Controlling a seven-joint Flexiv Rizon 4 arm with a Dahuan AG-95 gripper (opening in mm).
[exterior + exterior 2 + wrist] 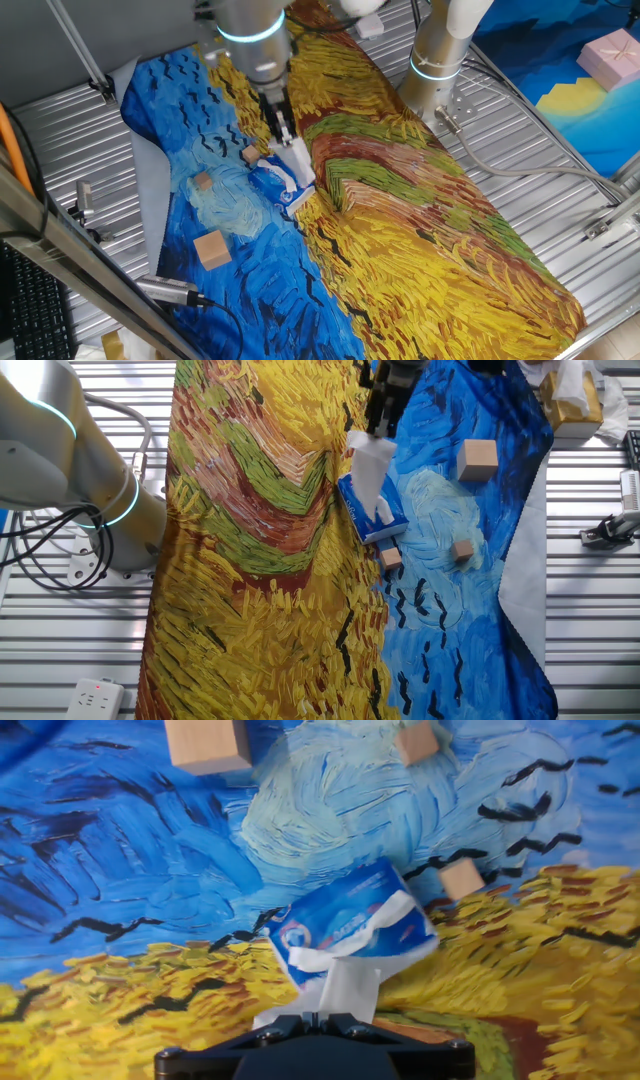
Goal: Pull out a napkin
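Note:
A blue-and-white tissue packet (345,925) lies on the painted cloth where blue meets yellow, also seen as the packet (278,183) and the packet (368,512). A white napkin (345,985) stretches up out of its slot, seen too as the napkin (296,158) and the napkin (370,465). My gripper (316,1016) is shut on the napkin's top end, above the packet; it shows as the gripper (283,132) and the gripper (381,422).
Tan wooden cubes sit on the blue area: a big cube (212,249), a small cube (203,181) and a small cube (249,155) beside the packet. The arm base (437,55) stands at the cloth's far edge. A pink box (612,56) lies far right.

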